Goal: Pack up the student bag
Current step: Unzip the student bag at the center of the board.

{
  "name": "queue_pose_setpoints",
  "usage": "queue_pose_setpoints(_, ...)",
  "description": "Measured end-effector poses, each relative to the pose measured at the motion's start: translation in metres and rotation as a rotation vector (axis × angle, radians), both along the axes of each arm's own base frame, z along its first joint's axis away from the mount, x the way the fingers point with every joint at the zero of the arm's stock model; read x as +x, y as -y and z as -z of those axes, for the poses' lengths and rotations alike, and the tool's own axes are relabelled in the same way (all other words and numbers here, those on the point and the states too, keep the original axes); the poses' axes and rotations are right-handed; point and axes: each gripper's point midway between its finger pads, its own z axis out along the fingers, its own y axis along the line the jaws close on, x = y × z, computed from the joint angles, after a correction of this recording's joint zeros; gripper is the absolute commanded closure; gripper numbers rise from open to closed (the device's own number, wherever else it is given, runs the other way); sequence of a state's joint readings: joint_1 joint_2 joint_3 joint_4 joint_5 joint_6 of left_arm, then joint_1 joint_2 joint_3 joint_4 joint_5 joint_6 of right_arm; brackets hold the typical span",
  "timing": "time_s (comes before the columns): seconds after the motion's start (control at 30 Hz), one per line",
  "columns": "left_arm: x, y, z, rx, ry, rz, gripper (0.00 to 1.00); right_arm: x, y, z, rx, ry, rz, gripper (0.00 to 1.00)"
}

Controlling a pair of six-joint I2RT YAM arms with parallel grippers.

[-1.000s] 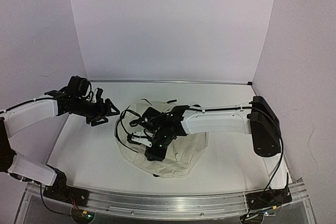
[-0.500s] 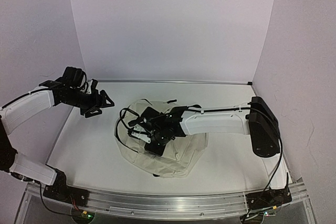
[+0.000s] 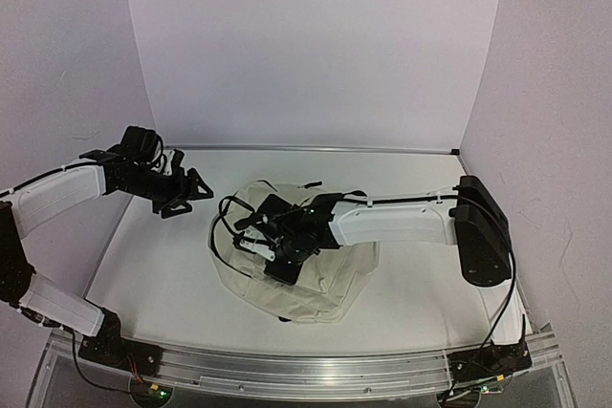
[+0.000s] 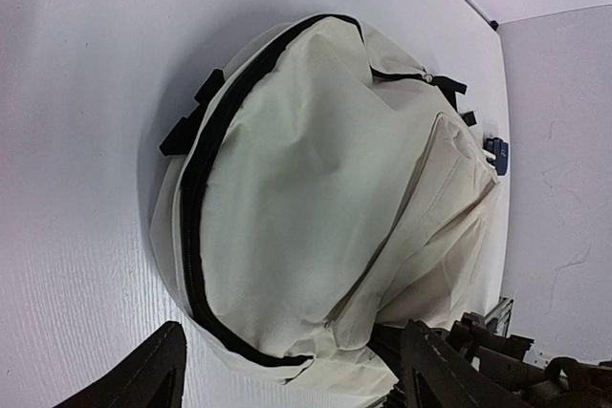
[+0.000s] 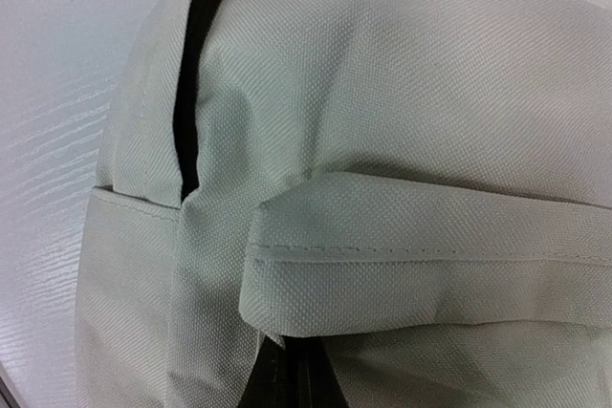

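I am counting one student bag [image 3: 306,298] on the one table [image 3: 153,265]. I am seeing two arms, the left arm [image 3: 57,193] and the right arm [image 3: 392,222], and two grippers, the left gripper [image 3: 194,192] and the right gripper [image 3: 256,244]. Through the left wrist camera I am making out two black zipper lines on the bag, a long zipper [image 4: 196,207] and a short zipper [image 4: 411,75], plus one small blue object [image 4: 495,152] beside it.

Coarse-woven matt cream cloth of the student bag [image 5: 402,93], on a smooth white table [image 3: 153,265]
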State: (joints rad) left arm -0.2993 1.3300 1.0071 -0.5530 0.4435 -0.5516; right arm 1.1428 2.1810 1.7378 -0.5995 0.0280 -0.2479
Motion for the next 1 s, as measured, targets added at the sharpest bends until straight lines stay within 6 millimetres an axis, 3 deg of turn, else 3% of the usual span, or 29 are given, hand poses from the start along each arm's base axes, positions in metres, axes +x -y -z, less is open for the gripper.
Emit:
queue_pose_setpoints(0.07,-0.001,0.0,0.004,0.001,-0.007,-0.001,0.23,0.0,0.0,-0.002,0.005,-0.005,0.0,0.91)
queue_pose_setpoints(0.13,-0.003,-0.001,0.007,0.003,-0.015,-0.001,0.23,-0.001,0.0,-0.005,0.012,-0.012,0.002,0.72)
queue_pose_setpoints(0.17,-0.004,-0.001,0.009,0.004,-0.02,-0.002,0.23,-0.001,0.001,-0.006,0.016,-0.016,0.004,0.68)
queue_pose_setpoints(0.4,-0.004,-0.001,0.01,0.003,-0.02,-0.002,0.23,0.0,0.006,-0.009,0.014,-0.038,0.016,0.62)
queue_pose_setpoints(0.8,-0.004,-0.001,0.01,0.003,-0.018,-0.002,0.23,-0.003,0.009,-0.006,0.009,-0.076,0.01,0.77)
queue_pose_setpoints(1.0,-0.003,-0.001,0.01,0.001,-0.015,-0.002,0.24,-0.008,0.012,-0.002,-0.015,-0.082,-0.017,1.0)
